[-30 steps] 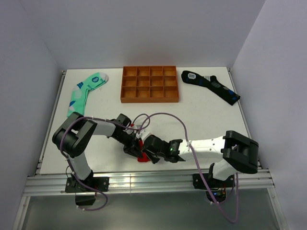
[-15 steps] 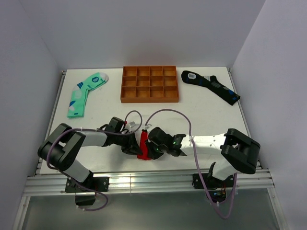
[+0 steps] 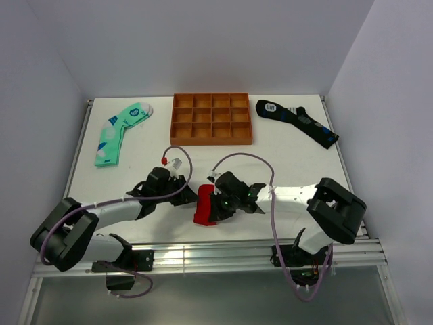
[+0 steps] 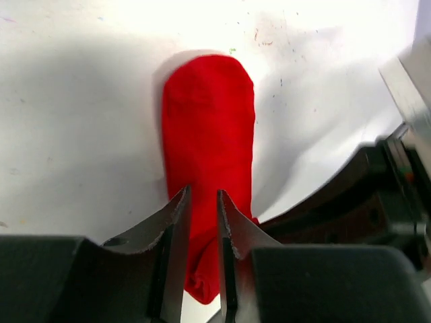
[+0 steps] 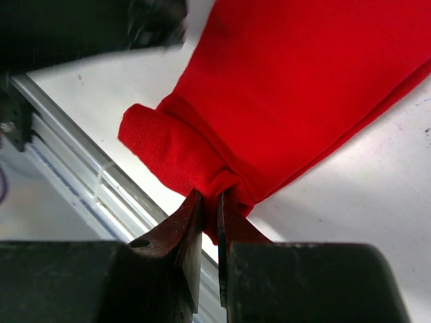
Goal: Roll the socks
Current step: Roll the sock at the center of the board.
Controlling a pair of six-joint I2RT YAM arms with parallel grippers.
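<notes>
The right pincer point(image 5: 209, 200) pinches the partly rolled red sock point(image 4: 209, 114).

The whole setup sits on a flat white matte surface point(image 3: 291, 162), boxed in by three plain pale grey-lavender walls: back wall point(image 3: 216, 40), left wall point(image 3: 34, 101) and right wall point(image 3: 392, 101). A silver aluminium rail frame point(image 3: 223, 254) runs along the near edge, with a dull grey floor strip point(image 3: 216, 301) below it. The light is soft and even, and shadows are faint. Up close, the surface shows tiny scuffs and specks.
</notes>
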